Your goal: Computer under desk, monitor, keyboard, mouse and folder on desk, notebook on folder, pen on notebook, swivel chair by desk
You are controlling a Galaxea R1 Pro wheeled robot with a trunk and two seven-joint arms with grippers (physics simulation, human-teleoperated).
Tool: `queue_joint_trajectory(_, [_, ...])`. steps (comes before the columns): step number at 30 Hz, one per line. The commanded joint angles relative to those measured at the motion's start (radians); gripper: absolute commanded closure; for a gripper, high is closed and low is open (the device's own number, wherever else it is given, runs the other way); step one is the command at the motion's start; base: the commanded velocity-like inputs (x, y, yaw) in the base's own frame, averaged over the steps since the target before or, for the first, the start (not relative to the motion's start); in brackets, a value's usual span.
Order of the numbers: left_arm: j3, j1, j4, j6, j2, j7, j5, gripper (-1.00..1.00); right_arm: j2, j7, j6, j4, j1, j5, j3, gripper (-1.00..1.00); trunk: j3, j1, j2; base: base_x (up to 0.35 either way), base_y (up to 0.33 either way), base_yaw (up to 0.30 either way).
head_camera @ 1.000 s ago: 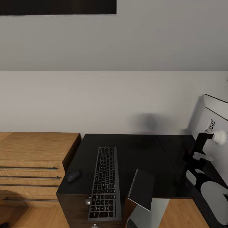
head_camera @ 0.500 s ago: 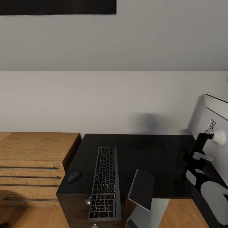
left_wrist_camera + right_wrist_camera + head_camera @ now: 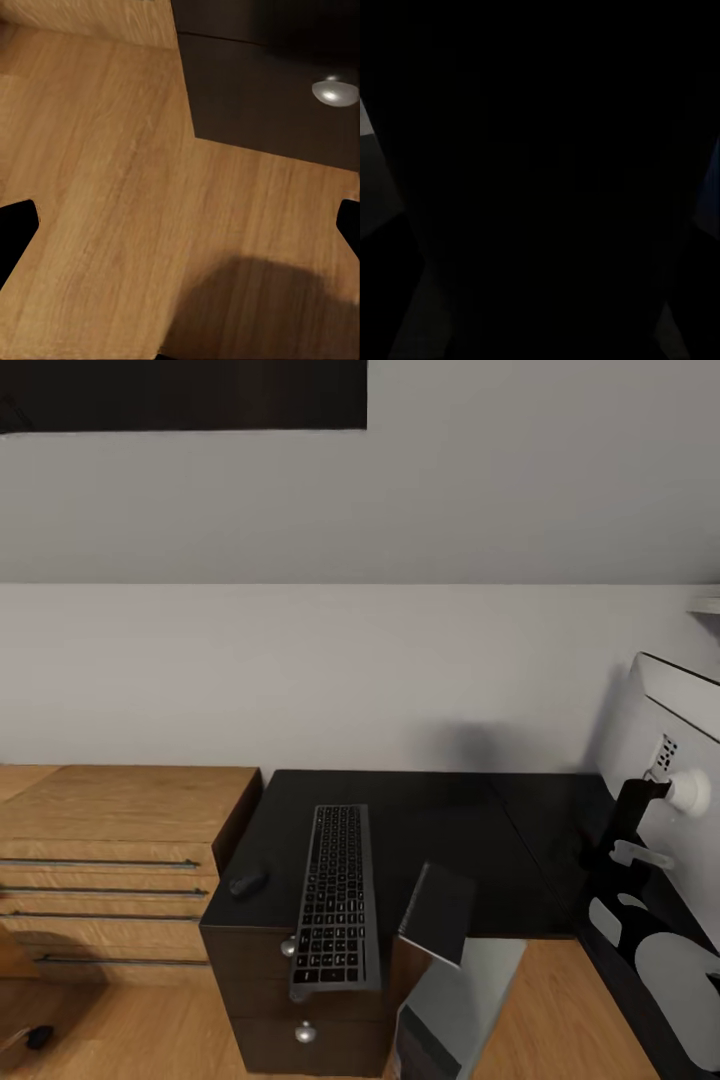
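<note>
Facing the bench from its short end, with the step in hand judged to be lining up for the keyboard and mouse.

Item, keyboard: slim silver-grey board with dark keys. It lies lengthwise on the black top, and its near end juts past the front edge above the drawer knobs. Handling advice: grip it at the overhanging end, lift it level and slide it inward before letting go, since a long thin board held at one end is likely to tip.

Item, mouse: small dark rounded lump, just beside the keyboard and close to the bench's edge. A careless sweep could knock it to the floor.

Item, computer: silver-grey tower with a dark tilted face, standing at the bench's front and partly tucked under it.

Item, pale panel on a black bracket: possibly the monitor's back, but identity uncertain.

Item, light wooden drawer chest: abuts the bench on the mouse's side.

Left fingers: spread wide with nothing between them, hanging over the wooden floor near the black drawer front.

Right fingers: the right wrist view is almost wholly dark, so their spread and any load cannot be told.
</note>
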Motion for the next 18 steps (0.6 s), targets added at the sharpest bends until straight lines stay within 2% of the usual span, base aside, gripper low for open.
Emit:
queue_joint_trajectory(1, [-0.003, 0.0, -0.003, 0.005, 0.001, 0.007, 0.006, -1.0, 0.0, -0.003, -0.004, 0.0, -0.001, -0.002, -0.001, 1.0, -0.001, -0.001, -0.001, -0.333, 0.0, 0.0])
queue_joint_trajectory(18, [-0.003, 0.0, -0.003, 0.005, 0.002, 0.007, 0.006, -1.0, 0.003, -0.002, -0.003, 0.002, -0.001, -0.002, 0.0, 1.0, -0.001, -0.001, -0.001, -0.334, 0.0, 0.0])
